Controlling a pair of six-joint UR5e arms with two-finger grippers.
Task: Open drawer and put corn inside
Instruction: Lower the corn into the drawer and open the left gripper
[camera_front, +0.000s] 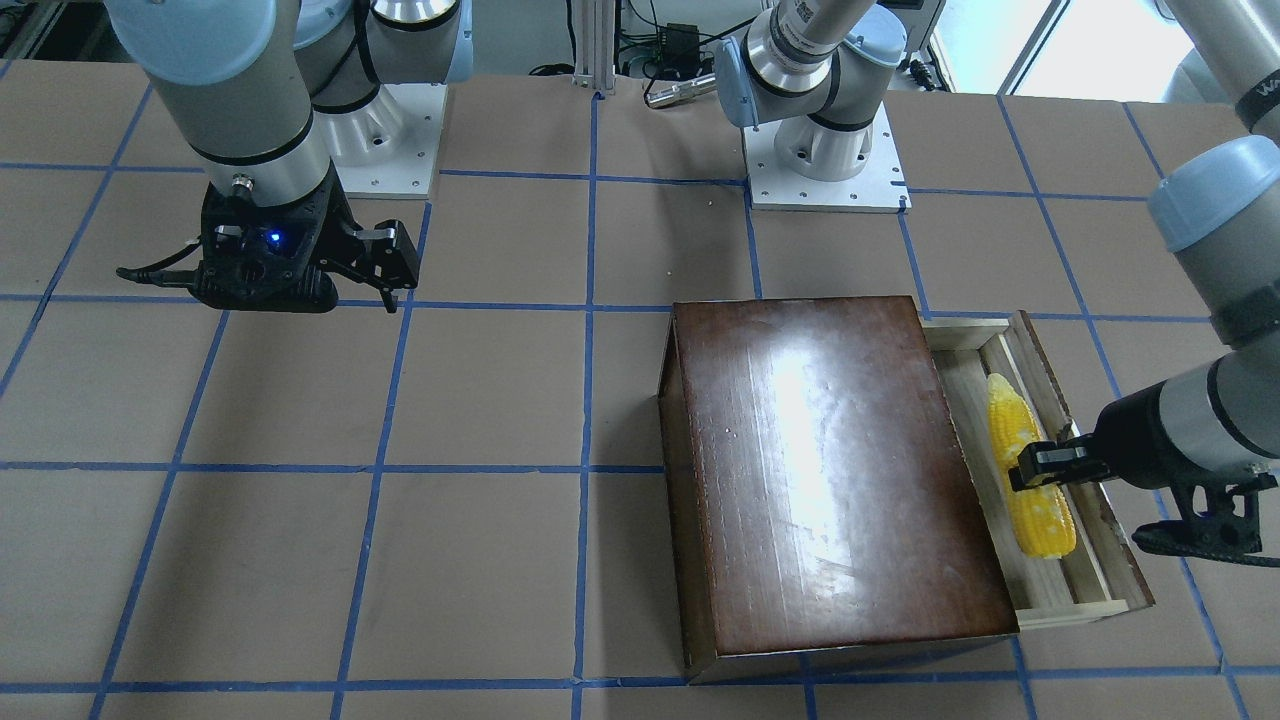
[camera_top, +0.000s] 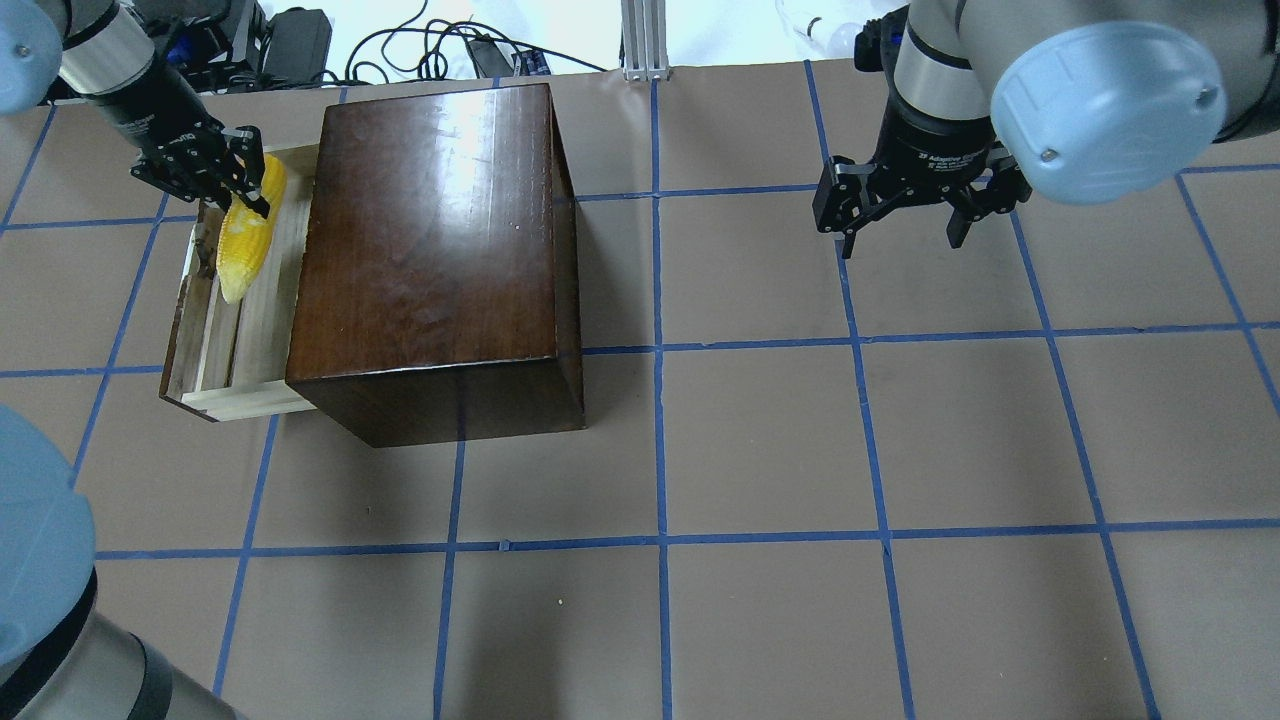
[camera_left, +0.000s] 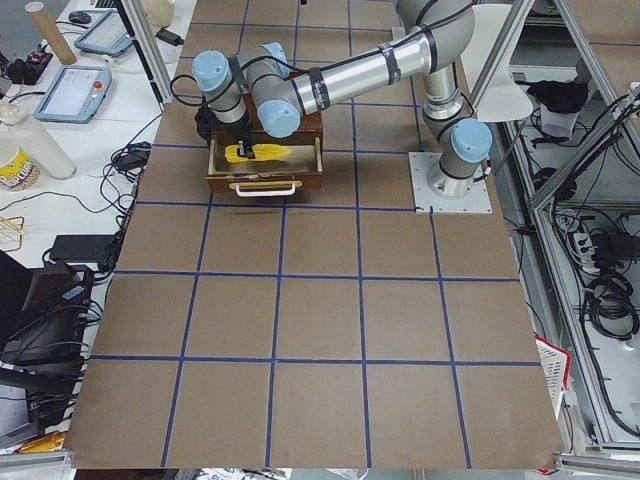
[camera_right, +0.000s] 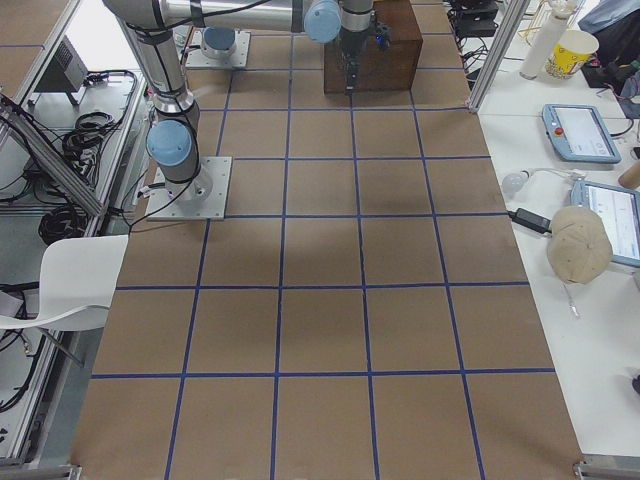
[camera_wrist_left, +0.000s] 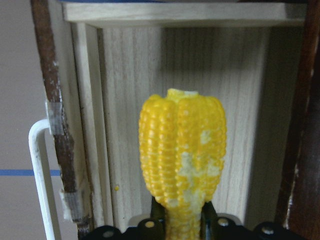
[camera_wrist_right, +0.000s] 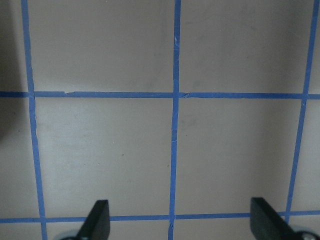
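The drawer (camera_front: 1080, 585) stands pulled out of the dark brown box (camera_front: 830, 470); both also show in the overhead view, the drawer (camera_top: 258, 345) left of the box (camera_top: 430, 230). My left gripper (camera_front: 1035, 468) is shut on the yellow corn (camera_front: 1046, 520), which lies lengthwise within the drawer's pale-wood tray. The left wrist view shows the corn (camera_wrist_left: 182, 145) between my fingers over the drawer floor (camera_wrist_left: 130, 100). I cannot tell whether the corn touches the floor. My right gripper (camera_top: 900, 235) is open and empty above the table, far from the box.
The drawer's white handle (camera_wrist_left: 37, 175) sticks out from its chipped front panel (camera_wrist_left: 52, 100). The brown table with blue tape lines (camera_top: 760, 440) spreads around the box. The arm bases (camera_front: 825, 160) stand at the robot's side of the table.
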